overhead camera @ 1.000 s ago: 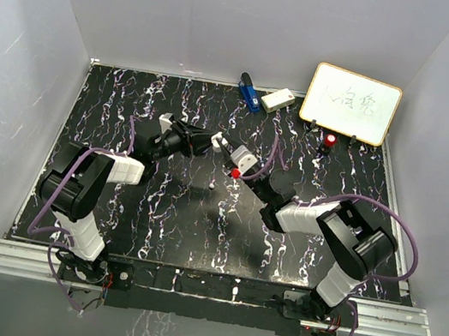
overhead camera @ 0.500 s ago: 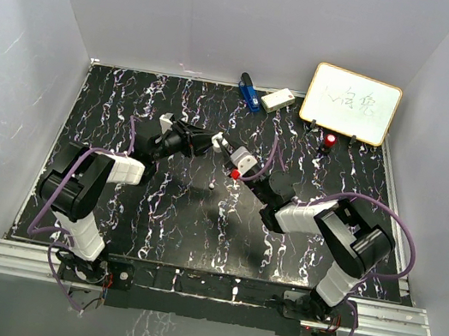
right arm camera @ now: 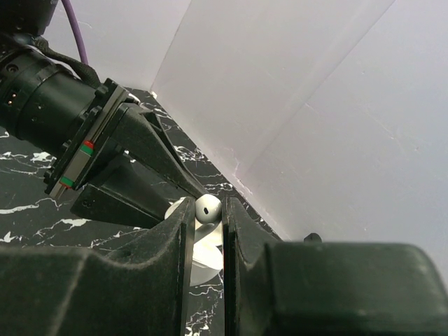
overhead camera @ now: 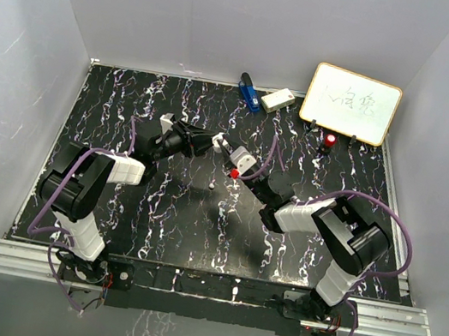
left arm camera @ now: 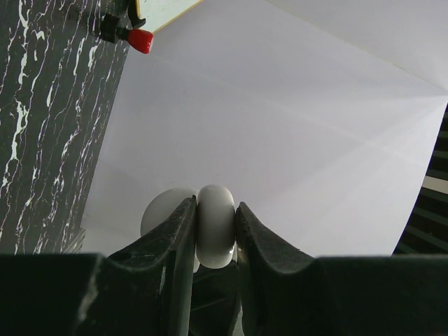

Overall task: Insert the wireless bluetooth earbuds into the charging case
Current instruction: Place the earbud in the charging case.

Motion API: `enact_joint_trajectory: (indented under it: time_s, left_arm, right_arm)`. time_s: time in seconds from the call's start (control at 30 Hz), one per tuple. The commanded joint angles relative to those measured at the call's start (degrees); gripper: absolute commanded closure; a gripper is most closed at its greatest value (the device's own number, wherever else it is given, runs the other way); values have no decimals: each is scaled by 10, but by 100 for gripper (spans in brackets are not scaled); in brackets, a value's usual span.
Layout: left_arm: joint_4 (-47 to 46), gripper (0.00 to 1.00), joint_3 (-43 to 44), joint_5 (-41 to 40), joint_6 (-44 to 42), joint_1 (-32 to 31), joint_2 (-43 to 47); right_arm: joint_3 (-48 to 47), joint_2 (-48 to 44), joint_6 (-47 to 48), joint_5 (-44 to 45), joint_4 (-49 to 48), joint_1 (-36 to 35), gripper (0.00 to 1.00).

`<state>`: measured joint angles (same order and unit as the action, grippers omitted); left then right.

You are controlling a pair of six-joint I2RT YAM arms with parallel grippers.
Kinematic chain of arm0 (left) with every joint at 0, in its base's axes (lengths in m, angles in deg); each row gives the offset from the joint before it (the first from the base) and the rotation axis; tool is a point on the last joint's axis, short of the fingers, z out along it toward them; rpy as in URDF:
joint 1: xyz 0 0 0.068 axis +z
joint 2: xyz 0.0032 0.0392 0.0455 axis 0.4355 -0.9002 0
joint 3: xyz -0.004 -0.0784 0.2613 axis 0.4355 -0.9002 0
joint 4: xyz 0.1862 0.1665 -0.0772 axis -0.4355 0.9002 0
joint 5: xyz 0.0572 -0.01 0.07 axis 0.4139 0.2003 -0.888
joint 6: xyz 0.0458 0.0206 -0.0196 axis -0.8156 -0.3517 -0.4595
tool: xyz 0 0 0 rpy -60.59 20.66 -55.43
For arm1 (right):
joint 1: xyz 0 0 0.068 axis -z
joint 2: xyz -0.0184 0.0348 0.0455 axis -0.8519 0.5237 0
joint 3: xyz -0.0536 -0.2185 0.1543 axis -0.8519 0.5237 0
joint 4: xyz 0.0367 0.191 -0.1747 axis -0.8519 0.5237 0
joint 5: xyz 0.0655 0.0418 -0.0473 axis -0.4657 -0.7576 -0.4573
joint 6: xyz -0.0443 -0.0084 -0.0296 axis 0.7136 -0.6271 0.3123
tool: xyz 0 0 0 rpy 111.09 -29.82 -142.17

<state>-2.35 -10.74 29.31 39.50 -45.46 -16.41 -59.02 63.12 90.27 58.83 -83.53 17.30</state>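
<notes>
My left gripper (overhead camera: 211,142) is shut on a white pebble-like charging case (left arm camera: 215,227) and holds it above the middle of the table. The case's round lid (left arm camera: 162,208) stands open behind the left finger. My right gripper (overhead camera: 227,153) meets it from the right and is shut on a tiny white earbud (right arm camera: 208,208). In the right wrist view the earbud sits just above the open case (right arm camera: 203,253), right by the left gripper's fingers (right arm camera: 150,157). I cannot tell whether the earbud touches the case. A small white piece (overhead camera: 213,185) lies on the table below them.
A whiteboard (overhead camera: 351,103) leans at the back right, with a red-capped knob (overhead camera: 330,141) in front of it. A blue object (overhead camera: 248,92) and a small white box (overhead camera: 277,100) lie at the back edge. White walls enclose the black marbled table (overhead camera: 153,225).
</notes>
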Motion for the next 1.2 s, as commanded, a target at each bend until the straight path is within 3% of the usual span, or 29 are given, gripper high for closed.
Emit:
enact_joint_trajectory:
  time_s: [0.0,1.17]
  left_arm:
    - [-23,100,16,3,4,-3,12]
    - [-25,100,18,0,7,-7,16]
  right_arm:
    - [-3,3,7,6,-58,3,100]
    - [-15,26,6,52,-65,9,100]
